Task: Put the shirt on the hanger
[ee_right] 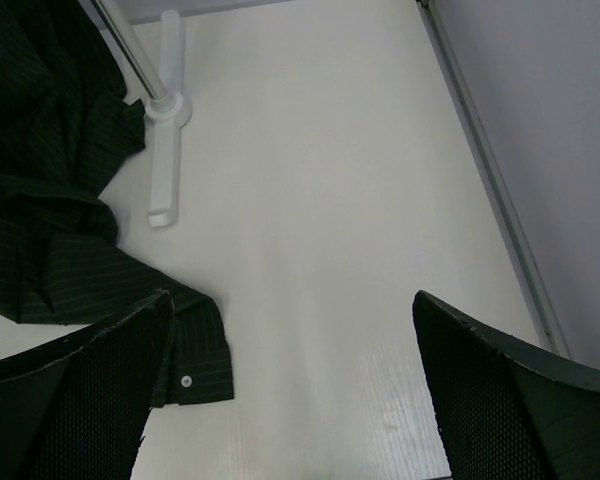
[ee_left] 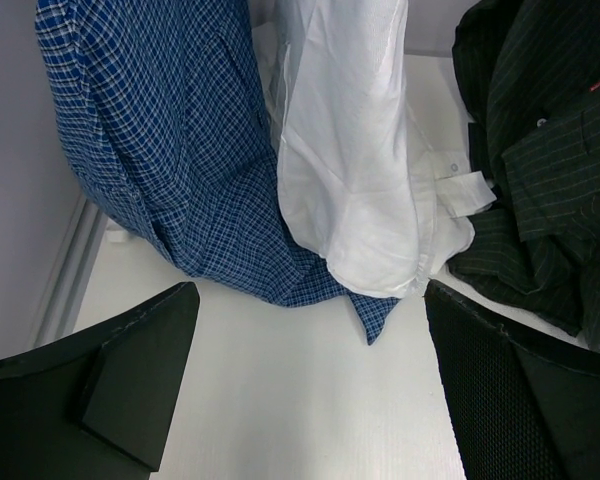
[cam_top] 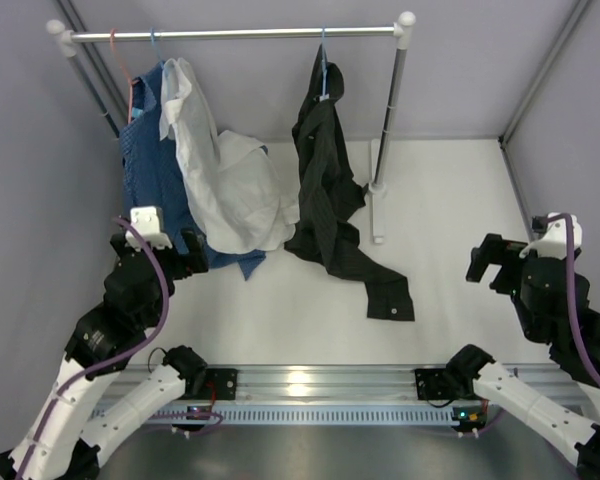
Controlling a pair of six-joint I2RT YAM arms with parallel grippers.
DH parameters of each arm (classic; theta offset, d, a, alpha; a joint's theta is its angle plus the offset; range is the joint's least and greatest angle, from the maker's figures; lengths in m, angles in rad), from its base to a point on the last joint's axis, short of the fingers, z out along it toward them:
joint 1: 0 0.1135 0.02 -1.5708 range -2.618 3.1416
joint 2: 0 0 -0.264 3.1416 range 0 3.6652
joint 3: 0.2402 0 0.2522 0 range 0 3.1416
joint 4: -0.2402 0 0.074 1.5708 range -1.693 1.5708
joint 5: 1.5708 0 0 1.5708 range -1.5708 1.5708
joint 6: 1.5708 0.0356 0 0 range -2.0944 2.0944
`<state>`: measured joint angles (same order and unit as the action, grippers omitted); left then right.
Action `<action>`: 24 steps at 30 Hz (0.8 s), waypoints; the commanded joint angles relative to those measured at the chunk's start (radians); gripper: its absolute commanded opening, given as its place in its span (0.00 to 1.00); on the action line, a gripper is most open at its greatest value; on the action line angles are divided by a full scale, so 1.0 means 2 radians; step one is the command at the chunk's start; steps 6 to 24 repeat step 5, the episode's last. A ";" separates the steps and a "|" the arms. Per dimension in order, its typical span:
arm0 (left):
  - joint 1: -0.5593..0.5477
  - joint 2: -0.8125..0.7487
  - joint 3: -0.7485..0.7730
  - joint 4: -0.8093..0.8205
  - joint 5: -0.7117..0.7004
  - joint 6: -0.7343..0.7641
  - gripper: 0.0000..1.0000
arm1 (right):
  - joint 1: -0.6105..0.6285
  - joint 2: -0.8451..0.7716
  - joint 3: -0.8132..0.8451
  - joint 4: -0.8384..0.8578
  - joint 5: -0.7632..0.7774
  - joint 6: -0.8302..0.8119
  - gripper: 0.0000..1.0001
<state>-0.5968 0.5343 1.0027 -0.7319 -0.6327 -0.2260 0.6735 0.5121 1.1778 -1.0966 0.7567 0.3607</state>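
At the left arm's tip: left gripper (ee_left: 308, 300) with jaws wide apart, gripping nothing. It is raised well above the table (cam_top: 450, 200) on the left side. Its dark fingers (ee_left: 130, 390) frame the lower corners of the wrist view.

- Just beyond the fingertips, the blue checked garment (ee_left: 170, 150) hangs down, with a pointed corner of its hem on the white surface.
- The white shirt (ee_left: 350, 150) overlaps that garment on its right, and a small button shows at the sleeve end.
- The shirt (ee_left: 540, 150), black with faint pinstripes, fills the far right of that view and is apart from the left fingers.

Over on the right side: right gripper (ee_right: 290, 300) also spread wide and gripping nothing. It is raised near the right wall, well apart from all the clothing.

- Below and to the left of it lies the shirt's cuff (ee_right: 195, 370), flat on the table with one button visible.
- Past the cuff stands the rack's white foot (ee_right: 165, 150), with black fabric bunched beside it.

From above:

- The shirt (cam_top: 325, 170) hangs from the hanger (cam_top: 323, 60).
- The hanger's light-blue hook is over the rail (cam_top: 250, 33), and its lower part disappears into the collar, so its shoulders are hidden.
- The garment hangs skewed. Its lower half pools on the table, and one sleeve trails forward and to the right.
- The rack's right post (cam_top: 388, 110) stands just beside it.
- The white shirt and the blue checked garment hang at the rail's left end, near a red hanger (cam_top: 130, 75).
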 commanded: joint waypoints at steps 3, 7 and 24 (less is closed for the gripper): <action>0.002 -0.005 -0.006 -0.001 0.016 0.002 0.98 | -0.002 -0.001 -0.001 -0.006 -0.001 -0.001 1.00; 0.002 -0.003 -0.007 -0.001 0.016 0.001 0.98 | -0.002 -0.001 -0.003 -0.005 -0.002 -0.001 1.00; 0.002 -0.003 -0.007 -0.001 0.016 0.001 0.98 | -0.002 -0.001 -0.003 -0.005 -0.002 -0.001 1.00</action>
